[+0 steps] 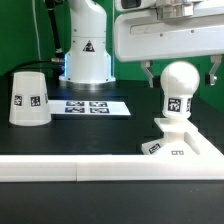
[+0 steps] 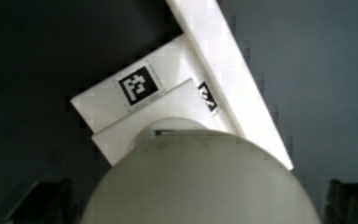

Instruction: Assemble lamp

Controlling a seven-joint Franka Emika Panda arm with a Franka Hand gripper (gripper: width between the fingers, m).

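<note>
Find the bulb upright at the exterior view's right, neck down on the base, itself flat on the black bench. Note the claw spread wide around the bulb's round head: 1 of its fingers on each side, neither touching, nothing pinched. Confirm in the wrist view: bulb filling the middle, 2 dark fingers apart from it on either flank, base with its marker beyond. Leave the shade for later, mouth down and well apart toward the exterior view's left, past the marker board.

Judged from this: seating or twisting the bulb into the base, shade not yet fitted, roughly midway through the lamp. Cannot tell whether the neck sits fully home; joint too small to read.

To do it well: centre the claw on the bulb's axis before closing, for an even touch of both pads at the widest band. Avoid pinching higher: risk of squeezing the smooth ball out or tipping it. Close gently, just enough to stop slip. Turn about the vertical only, with no side push, to avoid skidding the base across the bench. Open fully and lift straight up before heading for the shade.
</note>
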